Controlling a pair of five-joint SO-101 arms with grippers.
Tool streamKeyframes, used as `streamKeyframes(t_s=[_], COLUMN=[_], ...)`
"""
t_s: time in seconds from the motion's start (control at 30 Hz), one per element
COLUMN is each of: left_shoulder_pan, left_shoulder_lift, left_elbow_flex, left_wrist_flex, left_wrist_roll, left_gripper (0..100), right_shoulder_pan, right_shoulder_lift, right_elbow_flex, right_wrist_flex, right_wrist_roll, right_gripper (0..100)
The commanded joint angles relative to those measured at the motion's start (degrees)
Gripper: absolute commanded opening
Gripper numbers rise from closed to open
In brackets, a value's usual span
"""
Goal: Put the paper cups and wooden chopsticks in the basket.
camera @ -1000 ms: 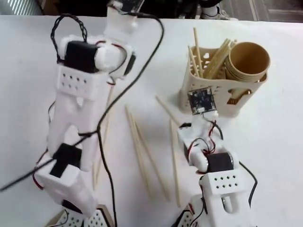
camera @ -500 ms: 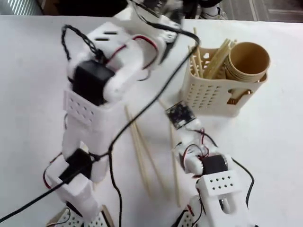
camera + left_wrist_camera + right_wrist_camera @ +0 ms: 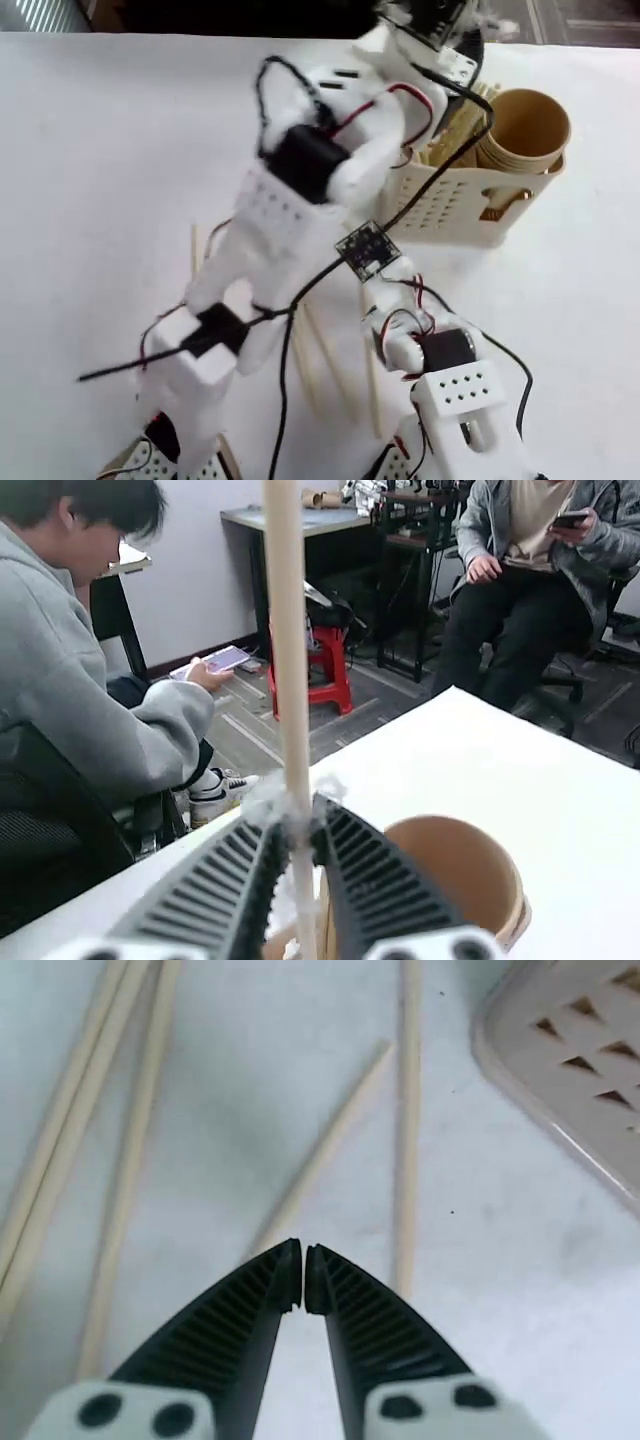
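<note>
chopstick clamped upright between left gripper fingers, just above basket beside stacked paper cups, likely for an end-first drop; right gripper fingers together on nothing, poised over loose chopsticks on table just beside basket, probably next pick

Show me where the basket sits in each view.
High view: basket, upper right, partly under an arm.
Right wrist view: its perforated corner, beside loose chopsticks.
Left wrist view: basket hidden; its paper cups show past the left gripper holding a chopstick.
Shared landmark: paper cups.
</note>
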Motion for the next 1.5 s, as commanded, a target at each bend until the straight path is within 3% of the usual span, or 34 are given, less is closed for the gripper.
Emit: streamKeyframes(t_s=[0.0, 0.23, 0.5, 0.67, 0.8, 0.97, 1.23, 1.47], left_shoulder_pan=[0.6, -0.7, -4.9, -10.9, -14.5, -22.7, -27.9, -35.5], left_shoulder_lift=[2.0, 0.5, -11.7, -18.8, -24.7, -34.2, -52.7, -68.4], left_elbow_flex=[-2.2, -2.3, -2.3, -2.2, -1.8, 6.6, 32.0, 57.5], left_wrist_flex=[-2.0, 5.0, 17.3, 32.0, 42.6, 42.4, 41.9, 36.1], left_wrist_roll=[0.7, 2.7, -5.8, -16.0, -17.8, -16.6, -16.6, -16.4], left_gripper=[3, 23, 14, 5, 3, 3, 3, 3], right_shoulder_pan=[-0.6, -0.6, -0.6, -0.2, -0.6, -3.4, -18.2, -23.9], right_shoulder_lift=[-1.2, -1.2, -1.3, -0.7, -0.7, -0.7, 0.4, 19.2], right_elbow_flex=[-0.4, -0.4, -0.9, -5.2, -12.2, -20.1, -22.7, -31.1], right_wrist_flex=[0.1, 0.1, 0.0, 1.8, 9.2, 16.8, 19.5, 19.5], right_wrist_roll=[0.5, 0.5, 0.1, -4.7, -5.7, -6.7, -13.6, -19.3], right_gripper=[1.8, 1.8, 1.8, 2.0, 2.1, 2.1, 2.1, 3.6])
